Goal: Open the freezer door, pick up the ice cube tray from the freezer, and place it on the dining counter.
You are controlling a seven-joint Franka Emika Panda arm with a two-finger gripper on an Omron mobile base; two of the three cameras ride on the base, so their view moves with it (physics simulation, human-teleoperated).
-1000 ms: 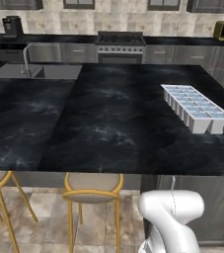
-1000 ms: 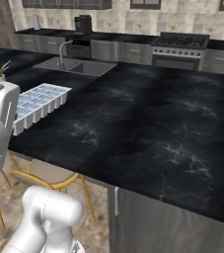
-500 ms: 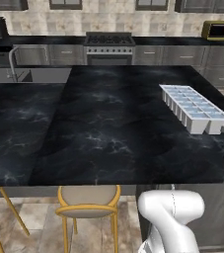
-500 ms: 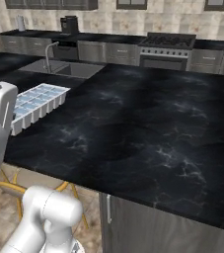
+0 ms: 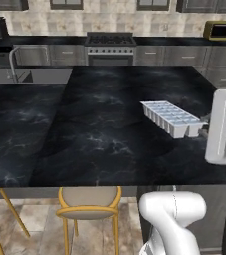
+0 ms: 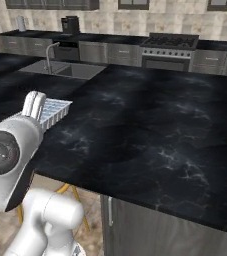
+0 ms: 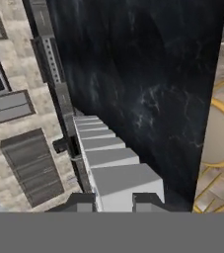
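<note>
Ice cube tray above the dining counter, seemingly held aloft.

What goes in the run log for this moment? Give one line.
stage: carrying | claw: shut on ice cube tray | tray: above dining counter, not set down | stool: at counter edge

two base cameras and one hand camera over the black marble-veined worktop

both base views look forward and down from behind, left and right, sharing the worktop and the steel stove on the far wall; the hand view sits close, rolled sideways, along the white ice cube tray.
</note>
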